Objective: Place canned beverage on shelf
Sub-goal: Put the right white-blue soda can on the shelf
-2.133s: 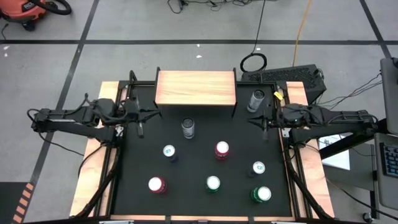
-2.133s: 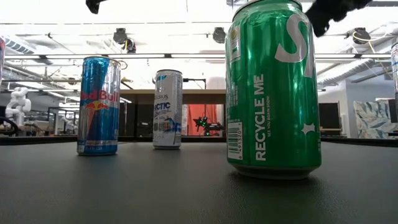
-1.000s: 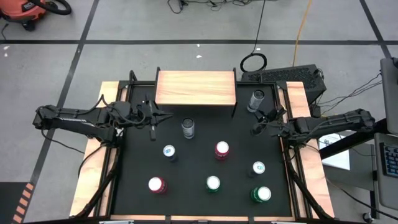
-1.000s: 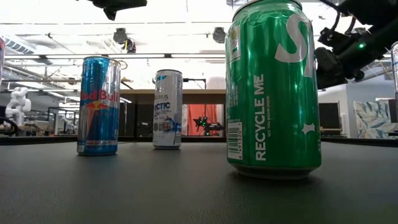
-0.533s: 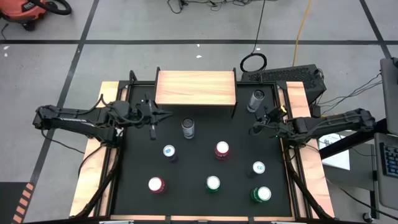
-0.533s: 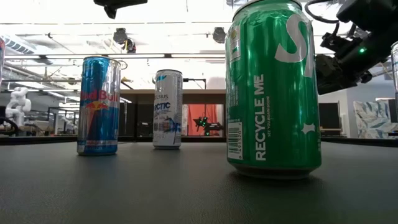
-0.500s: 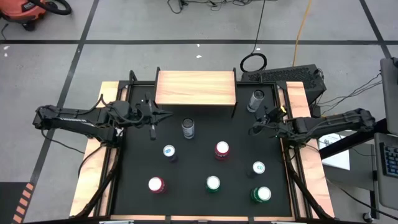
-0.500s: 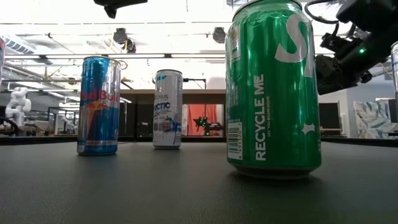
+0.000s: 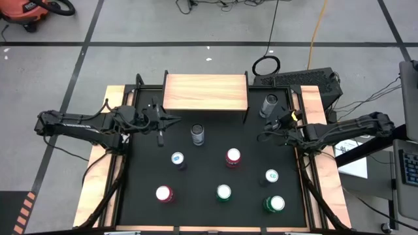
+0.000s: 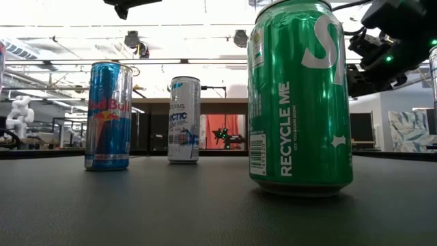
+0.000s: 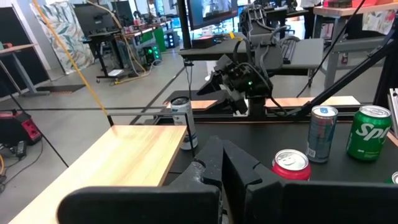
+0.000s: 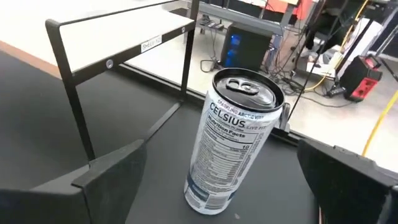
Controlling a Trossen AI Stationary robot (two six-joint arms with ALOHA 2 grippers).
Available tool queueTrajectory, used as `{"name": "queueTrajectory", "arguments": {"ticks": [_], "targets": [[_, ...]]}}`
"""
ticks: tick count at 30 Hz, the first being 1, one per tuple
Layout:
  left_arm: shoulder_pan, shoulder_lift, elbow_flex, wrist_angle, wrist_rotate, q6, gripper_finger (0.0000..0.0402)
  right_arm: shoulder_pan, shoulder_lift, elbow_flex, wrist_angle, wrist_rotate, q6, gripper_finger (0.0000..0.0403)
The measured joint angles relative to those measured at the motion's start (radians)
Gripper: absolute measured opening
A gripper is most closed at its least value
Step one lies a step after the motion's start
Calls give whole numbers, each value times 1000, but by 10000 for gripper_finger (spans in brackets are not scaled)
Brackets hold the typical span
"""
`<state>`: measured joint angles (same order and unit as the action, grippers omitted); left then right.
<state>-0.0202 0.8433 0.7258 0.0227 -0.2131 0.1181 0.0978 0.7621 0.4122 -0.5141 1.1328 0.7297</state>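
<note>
**Right tool spread wide beside the Celsius can**

We see the right tool (image 9: 266,135) with its fingers (image 12: 112,174) spread apart on either side of the white Celsius can (image 12: 233,143), not touching it. That can (image 9: 270,104) stands upright on the black tabletop (image 9: 209,166), just beside the shelf (image 9: 206,92) at its right end. The shelf's wooden top is bare. The left tool (image 9: 161,121) hangs near the shelf's left front corner, fingers pressed together on nothing. Seven more cans stand across the tabletop.
</note>
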Motion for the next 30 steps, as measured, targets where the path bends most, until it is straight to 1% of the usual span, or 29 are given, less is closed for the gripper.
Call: {"name": "queueTrajectory", "arguments": {"ticks": [4,7,14,17,25,30], "targets": [[0,0,0,3,0,0,0,-11,13,0,2,1,46,399],[0,0,0,18,0,0,0,-21,24,0,6,42,76,400],[0,0,0,25,0,0,0,-51,51,0,95,50,78,400],[0,0,0,25,-1,0,0,-51,93,0,115,56,114,400],[0,0,0,53,-1,0,0,-51,235,0,144,154,230,400],[0,0,0,51,-1,0,0,-51,300,0,144,180,301,400]]}}
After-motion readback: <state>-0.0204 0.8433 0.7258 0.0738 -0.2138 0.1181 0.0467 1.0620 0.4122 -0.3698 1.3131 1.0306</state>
